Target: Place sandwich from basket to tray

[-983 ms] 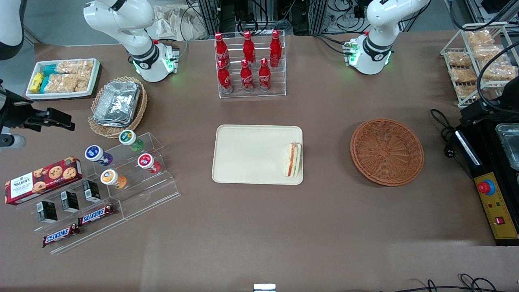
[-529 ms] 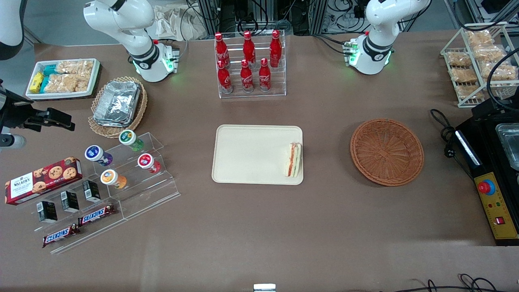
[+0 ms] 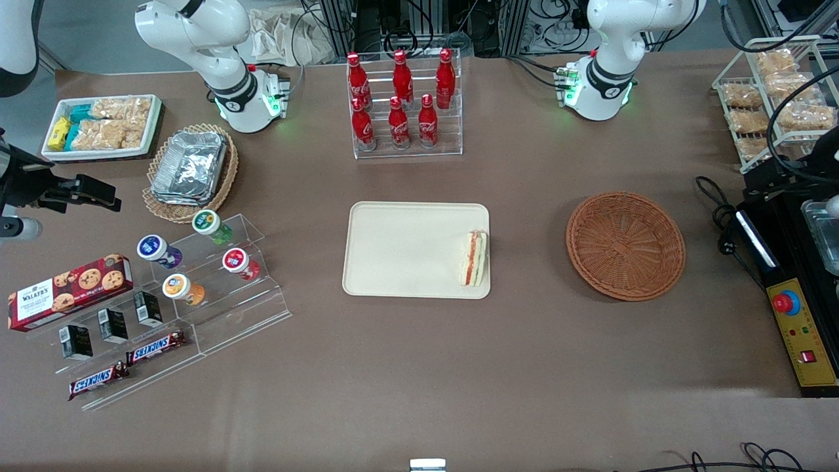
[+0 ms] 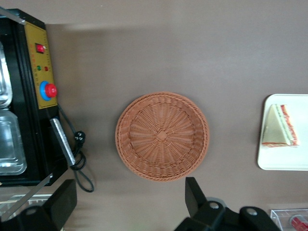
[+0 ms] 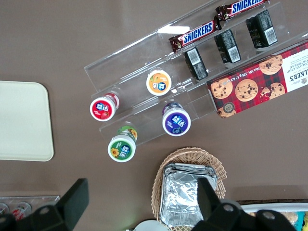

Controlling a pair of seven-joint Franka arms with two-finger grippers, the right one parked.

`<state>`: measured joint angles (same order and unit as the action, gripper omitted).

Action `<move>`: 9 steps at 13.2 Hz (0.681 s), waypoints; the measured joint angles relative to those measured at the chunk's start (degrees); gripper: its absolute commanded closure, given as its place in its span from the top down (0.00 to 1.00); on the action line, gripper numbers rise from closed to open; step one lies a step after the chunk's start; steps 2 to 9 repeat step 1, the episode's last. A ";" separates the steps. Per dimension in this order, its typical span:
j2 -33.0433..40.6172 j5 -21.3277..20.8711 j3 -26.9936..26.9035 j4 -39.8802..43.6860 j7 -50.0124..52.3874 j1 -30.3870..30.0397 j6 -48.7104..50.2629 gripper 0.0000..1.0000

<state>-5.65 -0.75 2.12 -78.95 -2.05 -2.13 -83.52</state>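
Front: sandwich [image 3: 474, 258] lies on tray [image 3: 406, 252], frame center, at the edge nearest the basket [image 3: 626, 245]. Basket holds nothing.
Left wrist: gripper [image 4: 130, 204] high over the tabletop [image 4: 192, 53] beside the basket, fingers [image 4: 195, 195] spread wide, holding nothing.

Brown cloth-covered desk [image 3: 419, 367] carries, at centre, the flat cream-beige rectangular tray [image 3: 406, 249]. Round reddish-brown woven wicker basket [image 3: 625, 245] sits toward the working arm's end, apart from the tray. Clear rack of red cola bottles [image 3: 403, 105] stands farther from the front camera than the tray. Toward the parked arm's end: tan wicker basket of foil containers [image 3: 190, 172], clear stepped display stand [image 3: 196, 308], red cookie box [image 3: 69, 291]. The gripper [image 4: 130, 202] hangs above the desk near the wicker basket, jaws apart.
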 measured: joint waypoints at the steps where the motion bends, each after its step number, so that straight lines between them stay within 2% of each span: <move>1: -0.03 0.37 0.00 0.00 -0.04 0.11 -0.05 1.00; 9: -0.03 0.37 0.00 0.00 -0.04 0.11 -0.05 1.00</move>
